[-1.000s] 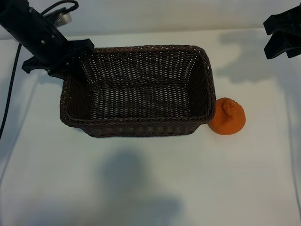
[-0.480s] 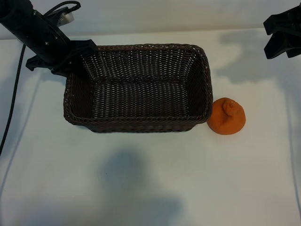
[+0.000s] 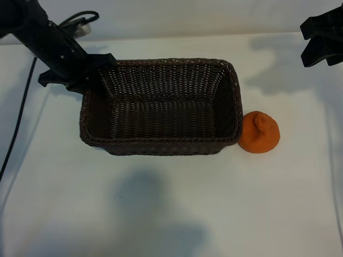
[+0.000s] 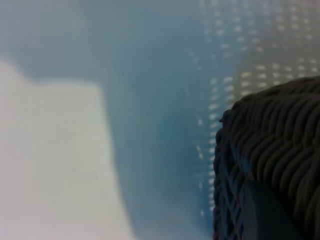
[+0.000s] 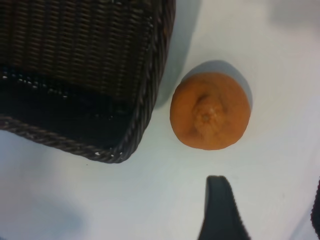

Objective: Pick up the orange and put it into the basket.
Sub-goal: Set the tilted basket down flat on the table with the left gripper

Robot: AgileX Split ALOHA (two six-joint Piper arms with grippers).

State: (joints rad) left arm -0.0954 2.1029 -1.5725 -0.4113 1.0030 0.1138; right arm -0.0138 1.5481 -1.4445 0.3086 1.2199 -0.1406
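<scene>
The dark-brown woven basket (image 3: 161, 147) sits in the middle of the white table. My left gripper (image 3: 92, 74) is shut on the rim at its far left corner. In the left wrist view the basket's weave (image 4: 272, 150) shows only at the right, beside blurry tabletop. The orange (image 3: 259, 133), with its nub on top, rests on the table right beside the basket's right end, outside it. My right gripper (image 3: 321, 40) hangs open at the far right, well behind the orange, holding nothing. In the right wrist view, the orange (image 5: 210, 111) lies ahead of one dark finger (image 5: 220, 210), next to the basket's corner (image 5: 145, 100).
A black cable (image 3: 19, 107) runs down the table's left side from the left arm. Bare white tabletop (image 3: 171, 214) spreads in front of the basket and the orange.
My left gripper has moved right and a little toward the front, dragging the basket's left end with it. The orange and the right gripper have not moved.
</scene>
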